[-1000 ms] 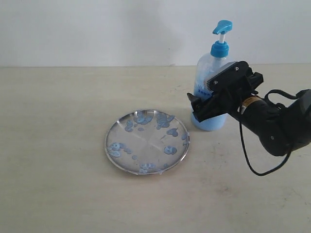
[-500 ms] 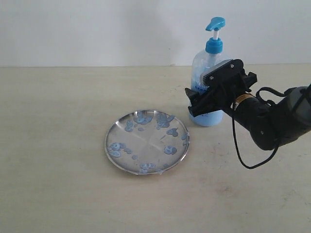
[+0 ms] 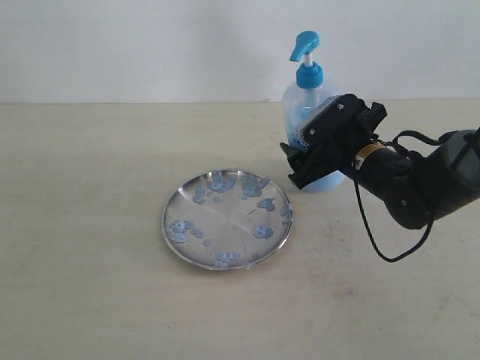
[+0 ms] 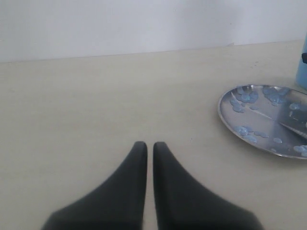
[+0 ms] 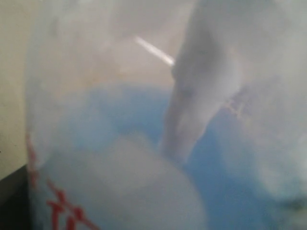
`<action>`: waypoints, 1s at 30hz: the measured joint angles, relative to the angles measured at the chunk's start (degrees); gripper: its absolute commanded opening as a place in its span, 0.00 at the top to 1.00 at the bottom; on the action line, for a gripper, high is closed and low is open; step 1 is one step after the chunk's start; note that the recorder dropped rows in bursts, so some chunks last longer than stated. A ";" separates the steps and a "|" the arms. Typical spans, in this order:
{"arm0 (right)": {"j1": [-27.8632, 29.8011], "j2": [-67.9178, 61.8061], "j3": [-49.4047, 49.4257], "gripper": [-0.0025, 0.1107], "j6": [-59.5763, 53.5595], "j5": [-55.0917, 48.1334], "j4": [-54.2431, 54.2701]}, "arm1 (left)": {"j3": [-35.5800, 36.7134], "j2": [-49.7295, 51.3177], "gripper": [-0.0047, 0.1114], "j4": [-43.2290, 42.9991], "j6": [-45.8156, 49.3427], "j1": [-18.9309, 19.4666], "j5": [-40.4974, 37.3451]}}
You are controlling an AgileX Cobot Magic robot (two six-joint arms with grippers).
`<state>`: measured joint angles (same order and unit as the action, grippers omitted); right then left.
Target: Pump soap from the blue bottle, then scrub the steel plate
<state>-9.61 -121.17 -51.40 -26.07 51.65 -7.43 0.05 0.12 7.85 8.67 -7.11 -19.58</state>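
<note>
The right gripper (image 3: 300, 163) was clamped on the lower body of the bottle (image 3: 301, 105), which was at the far right rim of the plate (image 3: 225, 217), its pump head tipped slightly toward that plate. The plate lay flat on the table (image 3: 90, 225), dotted with soap (image 3: 262, 232). The left gripper (image 4: 149, 148) was closed on nothing, well apart from the plate.

Silver steel plate (image 3: 229, 225) speckled with pale-blue soap (image 3: 262, 232).
</note>
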 measured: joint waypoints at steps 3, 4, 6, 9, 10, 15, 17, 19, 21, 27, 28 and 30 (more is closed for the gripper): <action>0.00 0.00 0.00 0.98 -6.26 -0.01 -0.11 | 0.00 0.00 0.92 0.00 0.00 0.00 0.00; 0.00 0.00 0.00 0.98 -6.82 -0.12 -0.11 | 0.00 0.00 0.92 0.00 0.00 0.00 0.00; 0.00 0.00 0.00 0.98 -7.80 -0.49 -0.37 | 0.00 0.00 0.92 0.00 0.00 0.00 0.00; 0.00 0.00 0.00 0.98 -7.84 -0.73 -0.37 | 0.00 0.00 0.92 0.00 0.00 0.00 0.00; 0.00 0.00 0.00 0.98 -7.84 -0.73 -0.50 | 0.00 0.00 0.92 0.00 0.00 0.00 0.00; 0.00 0.00 0.00 0.98 -7.47 -0.73 -0.62 | 0.00 0.00 0.92 -0.20 0.42 0.00 0.25; 0.00 0.00 0.00 0.98 -5.89 -0.73 -0.62 | 0.00 0.00 0.92 -0.10 0.62 0.00 1.63; 0.11 0.00 0.00 0.98 -3.18 -0.73 -0.39 | 0.00 0.00 0.92 2.92 0.68 0.00 4.18; 0.22 0.00 0.00 0.98 -0.55 -0.73 0.02 | 0.00 0.00 0.92 7.96 0.78 0.00 6.78; 0.35 0.00 0.00 0.98 5.92 -0.73 0.51 | 0.00 0.00 0.92 19.15 0.78 0.00 11.49; 0.35 0.00 0.00 0.98 6.20 -0.73 0.51 | 0.00 0.00 0.92 20.17 0.78 0.00 11.60; 0.35 0.00 0.00 0.98 5.94 -0.73 0.40 | 0.00 0.00 0.92 22.24 0.59 0.00 11.73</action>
<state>-9.26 -121.17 -51.40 -20.13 50.92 -7.02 0.05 0.12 30.10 9.26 -7.11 -7.85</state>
